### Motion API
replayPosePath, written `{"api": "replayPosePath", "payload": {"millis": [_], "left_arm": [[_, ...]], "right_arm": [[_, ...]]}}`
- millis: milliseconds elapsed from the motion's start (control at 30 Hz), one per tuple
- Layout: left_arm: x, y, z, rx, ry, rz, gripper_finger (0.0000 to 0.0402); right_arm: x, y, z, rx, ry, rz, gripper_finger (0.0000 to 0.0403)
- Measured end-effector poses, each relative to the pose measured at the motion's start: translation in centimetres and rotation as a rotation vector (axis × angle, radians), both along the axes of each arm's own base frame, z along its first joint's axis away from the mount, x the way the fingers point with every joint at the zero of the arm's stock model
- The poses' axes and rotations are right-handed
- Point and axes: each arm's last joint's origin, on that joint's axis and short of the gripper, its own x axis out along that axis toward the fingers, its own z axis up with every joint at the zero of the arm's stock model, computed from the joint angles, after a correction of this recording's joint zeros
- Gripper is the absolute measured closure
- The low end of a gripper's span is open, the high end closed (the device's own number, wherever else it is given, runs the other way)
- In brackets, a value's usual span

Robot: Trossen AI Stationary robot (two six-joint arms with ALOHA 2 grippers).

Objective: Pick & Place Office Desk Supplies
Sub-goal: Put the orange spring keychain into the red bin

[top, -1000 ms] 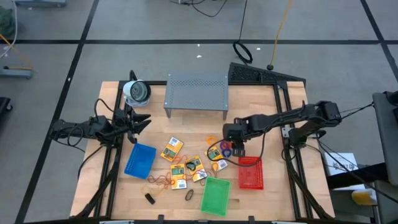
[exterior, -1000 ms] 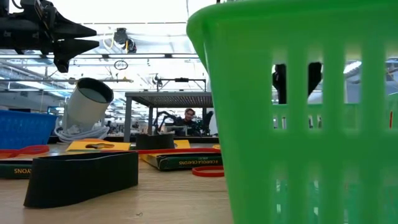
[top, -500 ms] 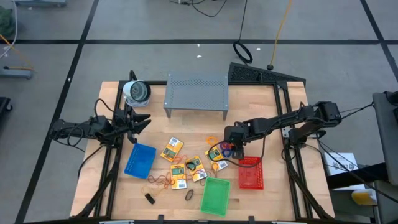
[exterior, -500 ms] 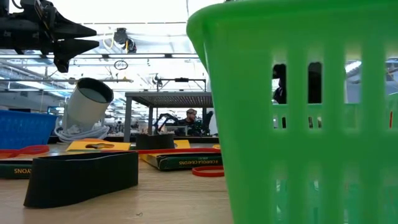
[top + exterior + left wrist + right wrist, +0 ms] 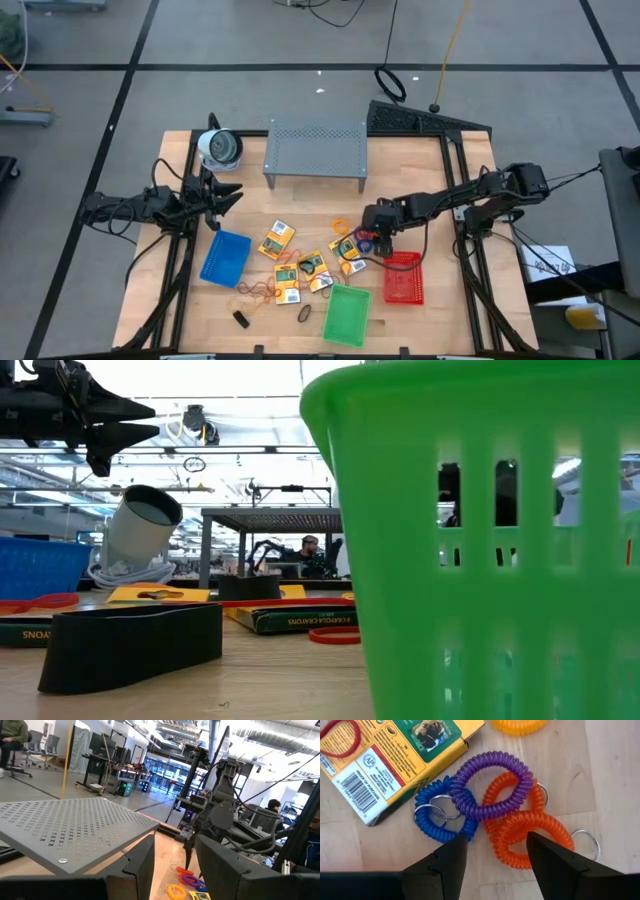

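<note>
Right wrist view puts us right over the action: the right tool (image 5: 495,851) hangs with its fingers about half open, nothing held, directly above a little heap of coiled bands. A purple coil (image 5: 490,782) lies on top, overlapping a blue coil (image 5: 437,817) on one side and two orange coils (image 5: 530,837) on the other; the finger tips sit just short of the blue and the orange loops, with the purple one between them. A yellow-orange crayon box (image 5: 395,755) lies just beside the blue coil, and a yellow coil (image 5: 519,726) sits farther off. From above, that right tool (image 5: 381,240) is near the middle of the wooden surface (image 5: 420,160), beside the red basket (image 5: 403,277). Over on the far side, the left tool (image 5: 228,195) waits in the air by the blue basket (image 5: 225,257), fingers partly apart, empty.
</note>
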Motion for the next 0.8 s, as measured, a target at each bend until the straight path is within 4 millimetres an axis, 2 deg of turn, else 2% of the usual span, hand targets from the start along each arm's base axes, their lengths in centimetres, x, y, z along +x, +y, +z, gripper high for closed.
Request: {"api": "replayPosePath", "payload": {"millis": [267,467,667,800], "left_arm": [[0.00,0.00,0.00,0.000,0.000,0.001,0.0250],[-0.02,0.06,0.00,-0.003,0.000,0.019,0.0250],[-0.02,0.07,0.00,-0.004,0.000,0.025,0.0250],[-0.02,0.07,0.00,-0.004,0.000,0.025,0.0250]], "right_arm": [[-0.16,-0.23,-0.45,-0.074,-0.020,-0.018,0.0220],[-0.09,-0.22,-0.42,-0.087,-0.029,0.002,0.0285],[-0.09,-0.23,-0.41,-0.087,-0.029,0.002,0.0382],[-0.09,-0.22,-0.39,-0.084,-0.030,-0.003,0.0387]]}}
